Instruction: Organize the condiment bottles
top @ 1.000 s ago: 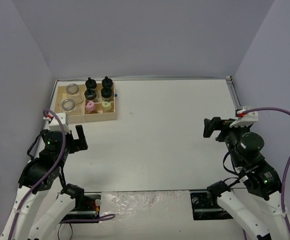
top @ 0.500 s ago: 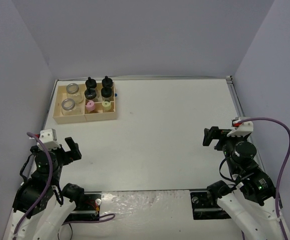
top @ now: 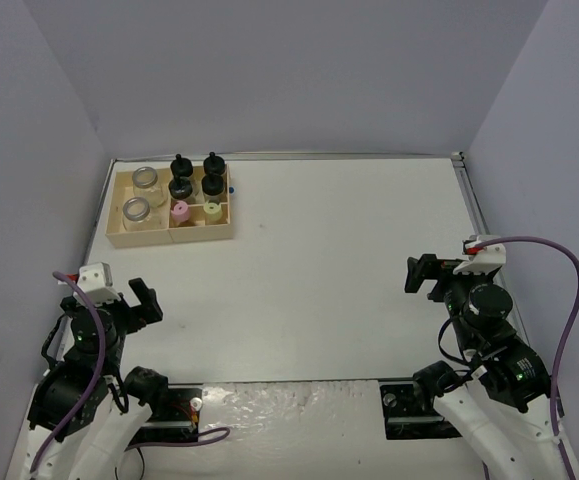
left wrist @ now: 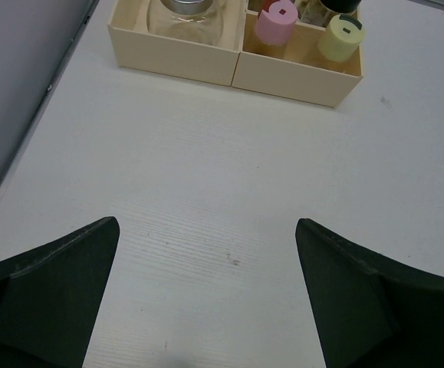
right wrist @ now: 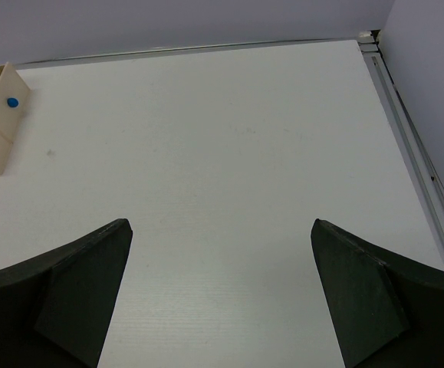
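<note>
Left gripper (left wrist: 206,226) and right gripper (right wrist: 222,224) gape wide and empty; a hasty reach into the far-left tray (top: 204,232) could topple the condiment bottles (top: 182,188).

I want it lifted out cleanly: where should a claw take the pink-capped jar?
Likely by its cap, straight down from above: the pink-capped jar stands upright in the tray, whose walls and the yellow-capped jar beside it block its sides.
</note>
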`<state>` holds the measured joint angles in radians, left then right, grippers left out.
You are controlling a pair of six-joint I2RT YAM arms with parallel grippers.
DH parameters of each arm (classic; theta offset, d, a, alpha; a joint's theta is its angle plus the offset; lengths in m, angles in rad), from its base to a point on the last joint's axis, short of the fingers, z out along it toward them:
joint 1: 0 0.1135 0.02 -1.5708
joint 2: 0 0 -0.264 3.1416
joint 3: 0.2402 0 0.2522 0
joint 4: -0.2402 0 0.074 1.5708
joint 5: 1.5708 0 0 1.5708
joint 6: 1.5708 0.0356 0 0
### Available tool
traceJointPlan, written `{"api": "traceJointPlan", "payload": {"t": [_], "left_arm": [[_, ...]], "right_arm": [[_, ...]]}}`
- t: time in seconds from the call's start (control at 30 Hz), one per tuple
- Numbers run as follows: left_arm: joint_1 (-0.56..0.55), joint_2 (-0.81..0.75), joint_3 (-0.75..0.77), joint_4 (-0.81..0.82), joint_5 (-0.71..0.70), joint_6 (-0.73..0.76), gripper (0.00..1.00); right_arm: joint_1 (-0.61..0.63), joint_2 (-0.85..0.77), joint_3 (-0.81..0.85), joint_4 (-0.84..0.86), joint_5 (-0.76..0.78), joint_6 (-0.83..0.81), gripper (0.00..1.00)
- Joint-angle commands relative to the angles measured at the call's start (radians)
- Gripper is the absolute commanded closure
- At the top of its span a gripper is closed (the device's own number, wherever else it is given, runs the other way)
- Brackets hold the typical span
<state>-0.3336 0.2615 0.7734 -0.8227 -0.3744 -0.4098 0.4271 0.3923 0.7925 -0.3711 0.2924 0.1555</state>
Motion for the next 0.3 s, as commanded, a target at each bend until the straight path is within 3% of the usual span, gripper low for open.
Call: {"api": "traceJointPlan", "payload": {"t": [0.0,0.27], "left_arm": [[0.001,0.025,0.017,0.065,-0.005,-0.013,0.03],[0.001,0.031,0.015,0.066,0.004,-0.014,0.03]], "right_arm": [[0.006,0.013,0.008,0.067,0.028,0.004,0.00],[0.006,0.017,0.008,0.067,0.031,0.006,0.00]]}}
